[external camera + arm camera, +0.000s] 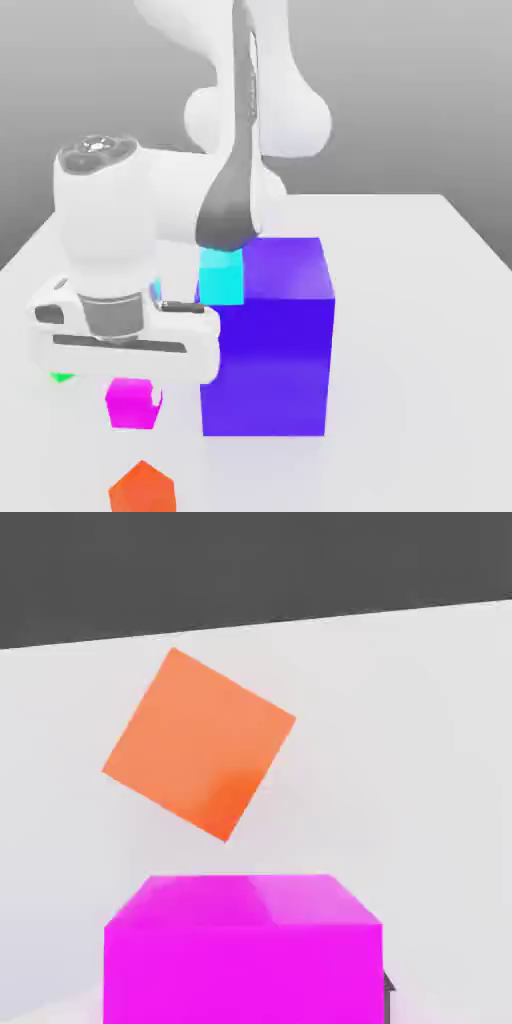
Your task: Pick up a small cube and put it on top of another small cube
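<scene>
The gripper is closed on the magenta cube, located beneath the hand. The orange cube lies near it on the white table. In the exterior view, the blue-violet block stands to the right of the magenta cube.

the exterior view looks from somewhat above, across the pale, flat tabletop toward the arm, taking in the wider scene. the hand view faces the tabletop from much nearer. both share the small magenta cube and the small orange cube.
</scene>
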You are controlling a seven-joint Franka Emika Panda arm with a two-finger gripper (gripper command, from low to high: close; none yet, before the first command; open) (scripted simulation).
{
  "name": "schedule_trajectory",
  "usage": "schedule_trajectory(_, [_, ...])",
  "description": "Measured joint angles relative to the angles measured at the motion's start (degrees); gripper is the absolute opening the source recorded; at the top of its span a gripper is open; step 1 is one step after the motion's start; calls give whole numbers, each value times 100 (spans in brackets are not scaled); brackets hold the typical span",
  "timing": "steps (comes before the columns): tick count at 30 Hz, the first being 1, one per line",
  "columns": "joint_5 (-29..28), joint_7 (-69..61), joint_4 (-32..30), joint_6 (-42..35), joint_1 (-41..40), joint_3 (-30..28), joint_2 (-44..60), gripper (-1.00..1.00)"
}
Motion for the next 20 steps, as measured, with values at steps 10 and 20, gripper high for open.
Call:
schedule_trajectory(10, [-98, -1207, -962, 76, -1565, -832, -923, -100])
schedule_trajectory(20, [465, -1787, -1032, 1289, -1778, -725, 228, 100])
